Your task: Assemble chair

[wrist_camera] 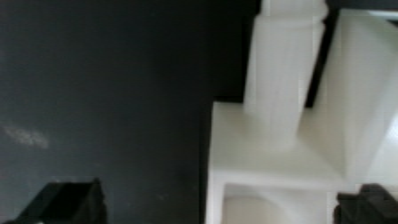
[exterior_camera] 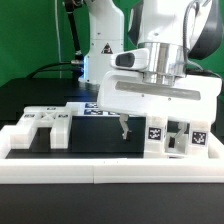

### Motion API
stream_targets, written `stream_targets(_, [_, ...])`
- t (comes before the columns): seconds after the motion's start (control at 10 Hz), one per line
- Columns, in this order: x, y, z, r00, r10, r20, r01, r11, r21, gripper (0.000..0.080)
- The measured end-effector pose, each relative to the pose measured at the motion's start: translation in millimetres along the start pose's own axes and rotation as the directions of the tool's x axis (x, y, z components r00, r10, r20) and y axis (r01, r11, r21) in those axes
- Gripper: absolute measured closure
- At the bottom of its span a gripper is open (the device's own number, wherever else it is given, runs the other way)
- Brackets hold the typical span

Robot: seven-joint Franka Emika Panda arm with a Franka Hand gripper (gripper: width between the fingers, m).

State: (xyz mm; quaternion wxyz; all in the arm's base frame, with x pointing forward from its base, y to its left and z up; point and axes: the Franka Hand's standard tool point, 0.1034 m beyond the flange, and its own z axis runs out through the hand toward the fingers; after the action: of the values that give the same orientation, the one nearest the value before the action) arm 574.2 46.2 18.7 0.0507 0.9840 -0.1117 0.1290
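The arm reaches straight down over the black desk [exterior_camera: 92, 137]. Its end effector [wrist_camera: 222, 203] is spread wide and grips nothing, seemingly straddling a chair part [exterior_camera: 176, 138] on the exterior view's right. A second chair part [exterior_camera: 40, 126] lies well apart.

I am seeing white chair parts [exterior_camera: 40, 127] bearing black-and-white square tags [exterior_camera: 155, 133]. The table [exterior_camera: 92, 140] is looking plain black
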Motion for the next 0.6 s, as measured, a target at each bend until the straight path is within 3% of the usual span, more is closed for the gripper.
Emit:
stream_targets(0.4, [-6.0,1.3,7.9,1.0,-0.008,0.012,0.008,1.0,-0.009,0.0151])
stream_targets(0.6, [-6.1,1.2,7.9,1.0,-0.008,0.012,0.008,1.0,-0.009,0.0375])
